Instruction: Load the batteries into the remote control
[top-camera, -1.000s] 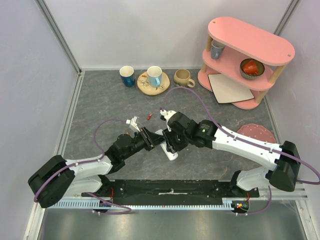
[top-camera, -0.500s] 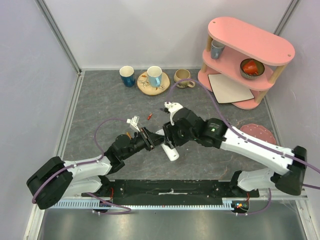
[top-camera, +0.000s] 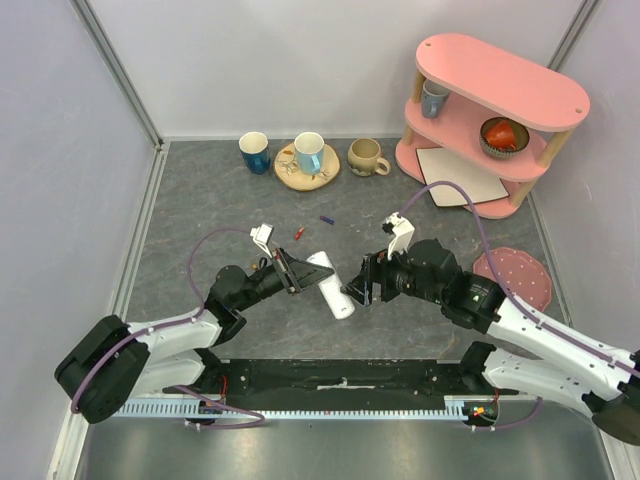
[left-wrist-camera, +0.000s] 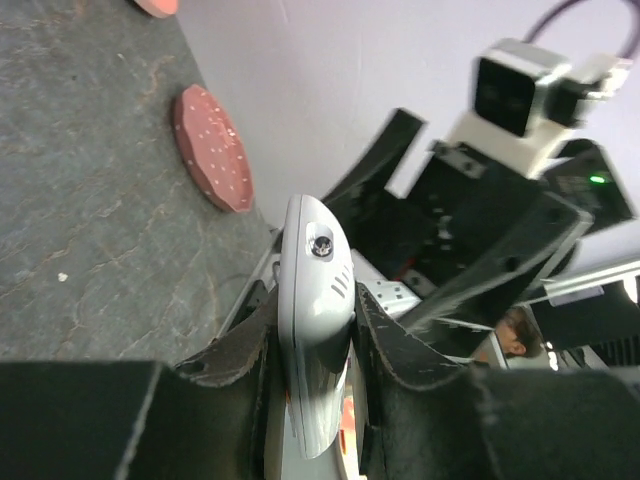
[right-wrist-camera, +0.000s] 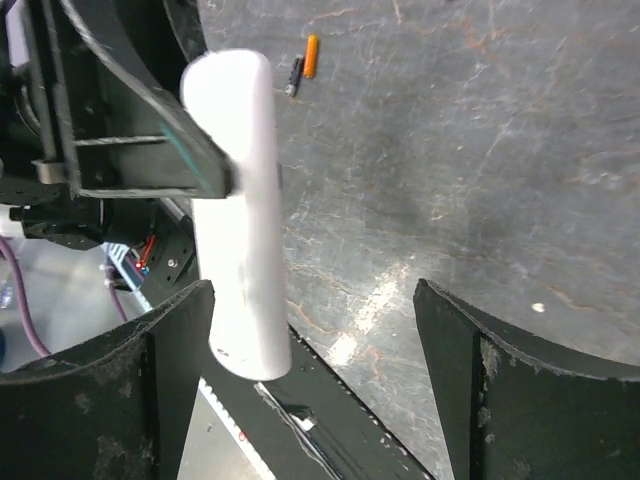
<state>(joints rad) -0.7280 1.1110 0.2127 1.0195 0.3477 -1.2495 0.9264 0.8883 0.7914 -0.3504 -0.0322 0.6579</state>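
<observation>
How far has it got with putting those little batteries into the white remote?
Done: the slim white plastic remote control is clamped in the left gripper. In hand: the right gripper hangs open and empty beside it. Left: a red-orange battery and a blue battery lie loose on the grey table, so loading is not finished; whether any battery is already inside cannot be seen.

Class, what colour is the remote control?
The remote control is white, shown best in the right wrist view.
</observation>
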